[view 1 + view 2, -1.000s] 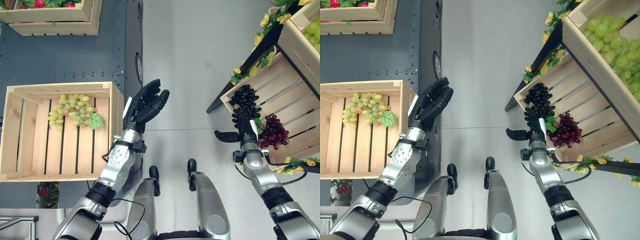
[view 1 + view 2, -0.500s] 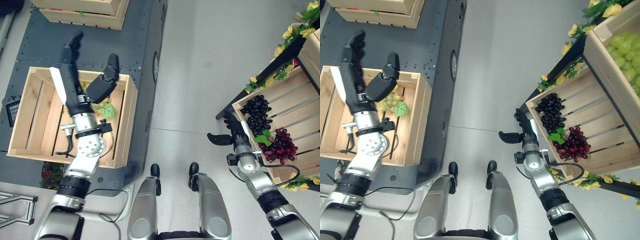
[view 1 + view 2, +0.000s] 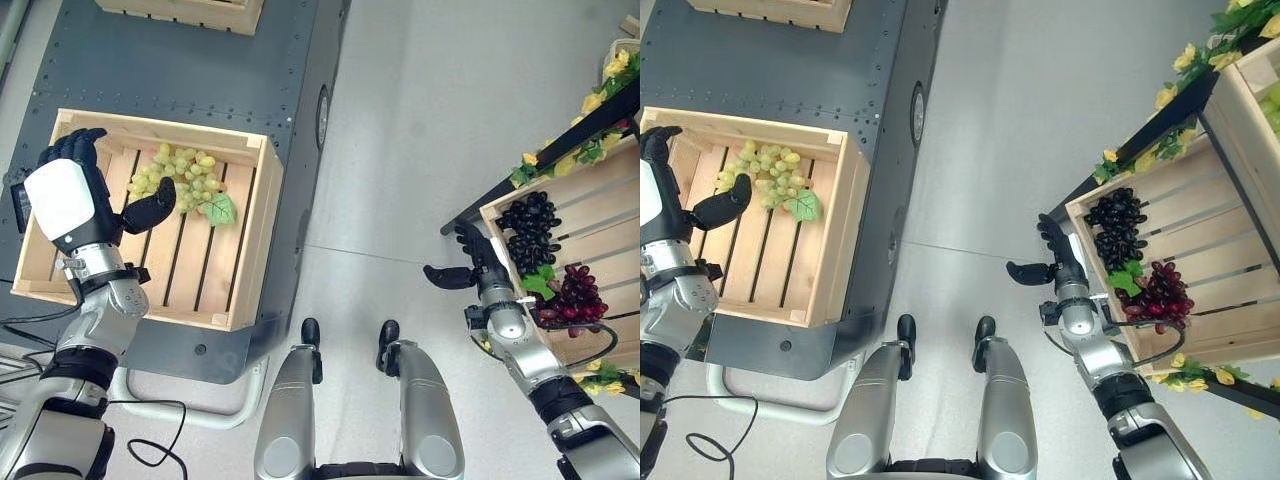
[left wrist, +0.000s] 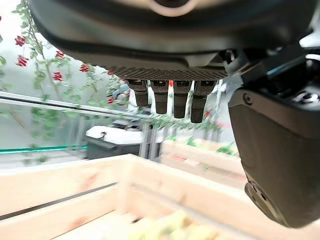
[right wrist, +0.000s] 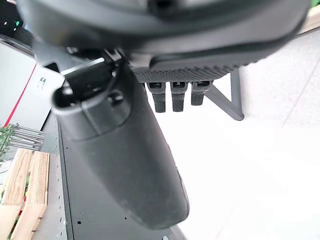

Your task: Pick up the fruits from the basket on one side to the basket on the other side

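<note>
A bunch of green grapes (image 3: 180,178) with a leaf lies at the far end of the wooden crate (image 3: 262,240) on my left. My left hand (image 3: 75,200) hovers open above that crate's left half, thumb (image 4: 275,165) spread, holding nothing. On my right, a tilted wooden crate (image 3: 600,220) holds a black grape bunch (image 3: 528,225) and a red grape bunch (image 3: 575,295). My right hand (image 3: 478,268) is open and empty at that crate's left edge, apart from the grapes, with its thumb (image 5: 135,160) pointing out over the floor.
The left crate rests on a dark metal platform (image 3: 200,70), with another wooden crate (image 3: 190,10) beyond it. A black stand leg (image 3: 480,210) and yellow flowers (image 3: 530,165) edge the right crate. A second crate (image 3: 1240,110) sits above it. Grey floor (image 3: 420,130) lies between.
The camera has turned leftward. My left hand swung from the left crate's right edge to above its left half. My right hand drew back from the black grapes, empty.
</note>
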